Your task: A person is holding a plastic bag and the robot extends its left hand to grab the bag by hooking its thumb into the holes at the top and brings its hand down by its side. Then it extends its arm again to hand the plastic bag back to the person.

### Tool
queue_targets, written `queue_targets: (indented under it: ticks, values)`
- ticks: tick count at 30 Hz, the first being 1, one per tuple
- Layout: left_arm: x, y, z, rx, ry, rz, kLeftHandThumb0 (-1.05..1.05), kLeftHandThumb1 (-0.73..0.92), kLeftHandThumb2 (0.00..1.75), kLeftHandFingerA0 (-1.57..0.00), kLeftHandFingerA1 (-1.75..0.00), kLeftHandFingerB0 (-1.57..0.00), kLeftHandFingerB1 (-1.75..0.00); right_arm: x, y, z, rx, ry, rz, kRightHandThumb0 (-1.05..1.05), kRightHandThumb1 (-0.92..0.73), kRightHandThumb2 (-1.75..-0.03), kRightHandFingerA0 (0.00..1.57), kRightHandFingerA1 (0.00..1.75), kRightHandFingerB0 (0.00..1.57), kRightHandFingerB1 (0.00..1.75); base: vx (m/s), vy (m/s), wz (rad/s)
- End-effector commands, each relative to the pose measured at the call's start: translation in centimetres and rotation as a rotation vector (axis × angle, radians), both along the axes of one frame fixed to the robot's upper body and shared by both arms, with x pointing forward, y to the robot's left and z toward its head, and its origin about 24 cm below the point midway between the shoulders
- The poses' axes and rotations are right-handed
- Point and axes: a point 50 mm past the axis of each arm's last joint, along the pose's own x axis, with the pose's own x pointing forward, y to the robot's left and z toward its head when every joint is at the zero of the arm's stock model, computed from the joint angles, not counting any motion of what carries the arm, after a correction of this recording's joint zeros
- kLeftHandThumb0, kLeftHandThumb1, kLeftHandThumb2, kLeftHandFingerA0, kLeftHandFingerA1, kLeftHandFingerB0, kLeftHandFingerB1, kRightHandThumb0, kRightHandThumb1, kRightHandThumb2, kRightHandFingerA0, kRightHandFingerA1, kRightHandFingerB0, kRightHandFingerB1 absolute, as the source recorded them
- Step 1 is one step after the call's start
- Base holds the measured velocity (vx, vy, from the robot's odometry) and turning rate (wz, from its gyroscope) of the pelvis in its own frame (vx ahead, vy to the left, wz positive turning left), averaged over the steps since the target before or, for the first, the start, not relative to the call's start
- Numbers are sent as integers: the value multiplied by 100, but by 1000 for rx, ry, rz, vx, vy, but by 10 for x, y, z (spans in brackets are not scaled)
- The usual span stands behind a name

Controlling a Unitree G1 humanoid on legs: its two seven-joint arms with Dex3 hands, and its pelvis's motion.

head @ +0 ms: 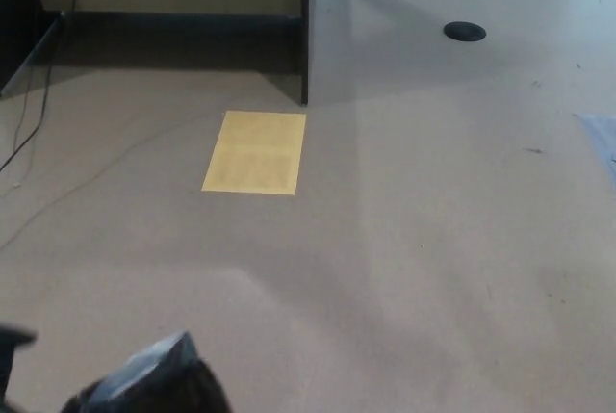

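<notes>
Head view: looks down at a beige table top.
Left hand (144, 384): dark shape at bottom-left edge; finger state cannot be told.
Right hand: unseen.
Plastic bag: cannot be made out for certain, so direction unknown.
Farther: yellow sheet (255, 151), round black cable cap (465, 32).

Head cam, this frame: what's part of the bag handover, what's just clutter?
Job:
- left hand, a dark blurred shape at the bottom left, probably it
- bag can't be made out for certain, no person in view

Lying about:
- yellow sheet on the table
- black round disc
- cable at far left
- dark upright panel
- pale sheet cut off by the right edge
</notes>
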Motion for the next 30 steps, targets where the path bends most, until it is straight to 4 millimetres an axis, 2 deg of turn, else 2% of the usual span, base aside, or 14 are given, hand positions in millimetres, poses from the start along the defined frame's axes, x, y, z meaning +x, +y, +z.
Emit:
queue_targets:
  ticks: [1,6,9,10,11,13,15,16,19,21,22,25,27,30]
  values:
    - [30,-8,58,52,-94,-41,-10,76,73,-93,-165,-74,-107,1,-4,3,-8,4,-7,-34,-72,-61,63,46,52,41,0,0,0]
    - [56,-37,114,108,-217,-99,-15,75,74,-90,-170,-73,-109,-1,-5,1,-12,6,-16,-36,-72,-61,64,46,53,41,0,0,0]
    - [64,-50,135,136,-271,-117,-14,73,78,-93,-165,-76,-108,-3,-5,1,-8,6,-18,-35,-72,-61,63,46,52,40,0,0,0]
    - [67,-55,143,140,-282,-119,-14,65,84,-110,-160,-85,-106,-3,-5,2,-9,3,-14,-35,-72,-61,62,45,52,40,0,0,0]
    - [70,-61,153,144,-291,-132,-12,66,86,-99,-165,-81,-108,-3,-5,2,-6,-3,-13,-35,-72,-61,65,47,54,41,0,0,0]
    - [78,-75,173,161,-318,-157,-10,64,84,-98,-164,-81,-107,-2,-6,3,-8,-5,-19,-35,-72,-60,65,47,54,40,0,0,0]
    - [81,-79,179,171,-330,-161,-12,65,77,-98,-166,-80,-105,-1,-7,4,-9,-7,-22,-35,-72,-60,64,47,53,40,0,0,0]
    - [85,-84,186,172,-335,-161,-21,69,67,-94,-166,-78,-105,-2,-7,4,-10,-6,-17,-35,-71,-61,63,47,52,41,0,0,0]
    - [94,-97,204,167,-357,-173,-18,71,75,-94,-164,-75,-109,-2,-7,4,-11,-10,-18,-36,-72,-61,65,47,53,41,0,0,0]
    - [99,-108,218,172,-379,-179,-17,62,87,-102,-171,-81,-117,-2,-7,4,-5,-15,-28,-36,-72,-61,68,49,55,41,0,0,0]
    - [100,-111,221,177,-382,-182,-19,73,81,-90,-165,-72,-116,-2,-7,4,-5,-17,-28,-36,-72,-61,66,49,53,41,0,0,0]
    - [104,-123,233,185,-401,-204,-16,73,83,-88,-164,-74,-108,-2,-8,5,-4,-23,-27,-35,-72,-62,66,49,53,41,0,0,0]
    - [106,-137,247,187,-422,-237,-14,69,86,-94,-166,-75,-108,-4,-9,6,-5,-21,-28,-35,-72,-62,67,49,53,41,0,0,0]
    - [108,-151,256,191,-448,-255,-13,68,83,-96,-170,-71,-118,-6,-11,7,-9,-22,-26,-36,-72,-62,68,49,53,41,0,0,0]
